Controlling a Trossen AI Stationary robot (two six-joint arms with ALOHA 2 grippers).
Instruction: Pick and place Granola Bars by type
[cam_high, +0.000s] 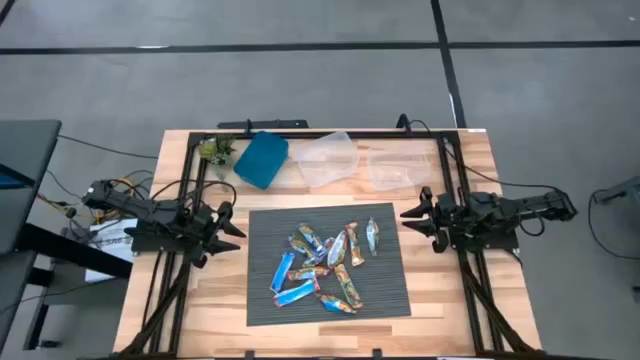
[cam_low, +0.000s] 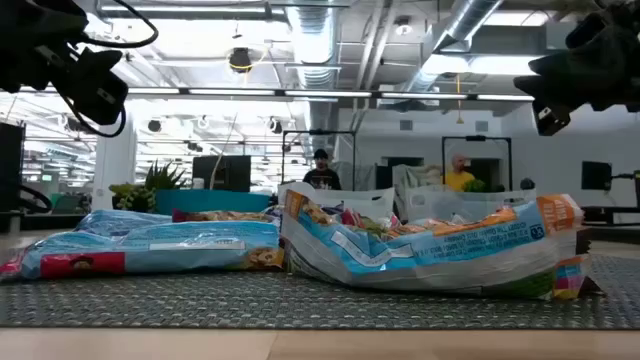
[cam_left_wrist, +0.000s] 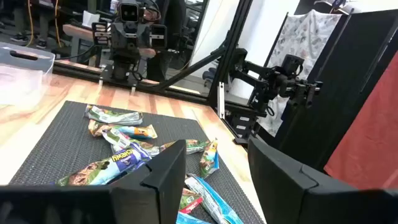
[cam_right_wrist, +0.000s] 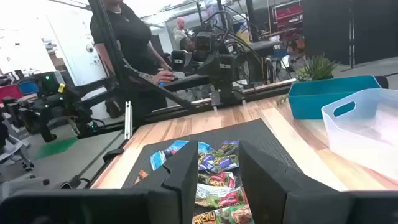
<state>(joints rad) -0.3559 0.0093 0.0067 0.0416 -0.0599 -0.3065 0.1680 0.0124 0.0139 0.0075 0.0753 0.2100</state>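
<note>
High view: Granola Bars (cam_high: 325, 266) btwn both pincers, apart.

Bars (cam_high: 325, 267) are heaped on a dark mat (cam_high: 385, 290), flanked by the left gripper (cam_high: 236, 226) and right gripper (cam_high: 408, 217).

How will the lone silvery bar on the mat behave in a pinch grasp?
The silvery bar lies flat on the ribbed mat, so it probably won't roll. Its shiny wrapper looks slippery and likely crinkles. Apart from the pile, it shouldn't drag neighbours.

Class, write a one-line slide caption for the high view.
Granola bars heaped on a dark mat, teal bin and clear bins behind, left gripper and right gripper open at either side.
</note>
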